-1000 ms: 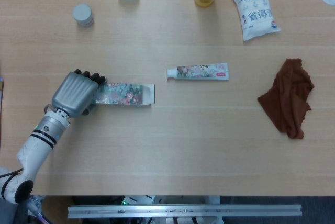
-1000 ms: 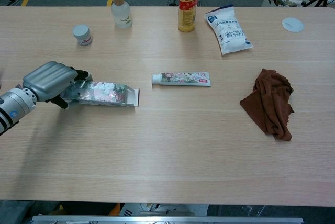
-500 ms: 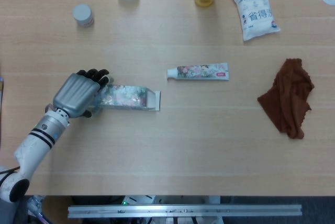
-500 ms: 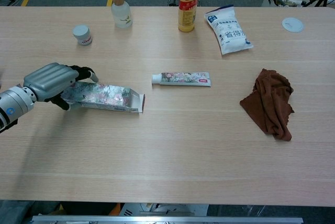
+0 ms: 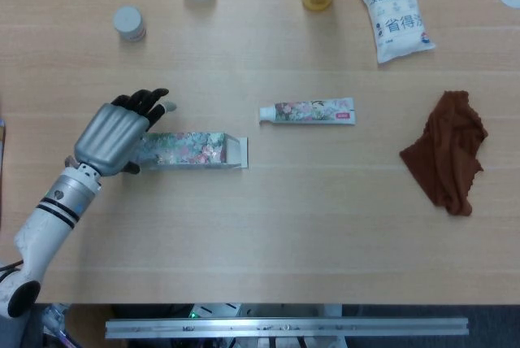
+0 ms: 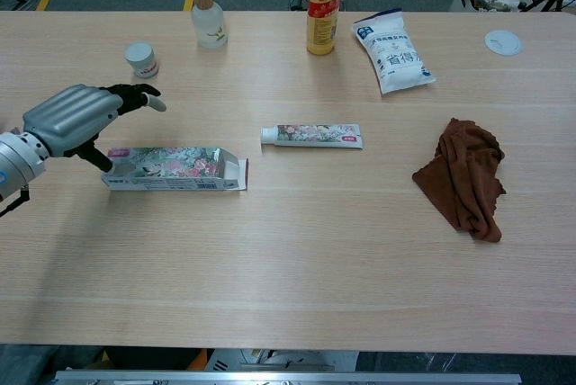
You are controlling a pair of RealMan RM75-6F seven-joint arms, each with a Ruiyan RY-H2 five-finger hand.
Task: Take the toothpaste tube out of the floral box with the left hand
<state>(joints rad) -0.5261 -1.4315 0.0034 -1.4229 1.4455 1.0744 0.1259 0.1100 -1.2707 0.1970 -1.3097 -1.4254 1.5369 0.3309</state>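
Left hand (image 5: 114, 132) spread above floral box (image 5: 188, 151); toothpaste tube (image 5: 309, 112) writing unreadable.

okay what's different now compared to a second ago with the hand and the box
The left hand has let go of the floral box and lifted off it, fingers spread. The box, held tilted a second ago, now lies flat on the table, shifted slightly right, open flap still facing right. The toothpaste tube, brown cloth and bottles did not move.
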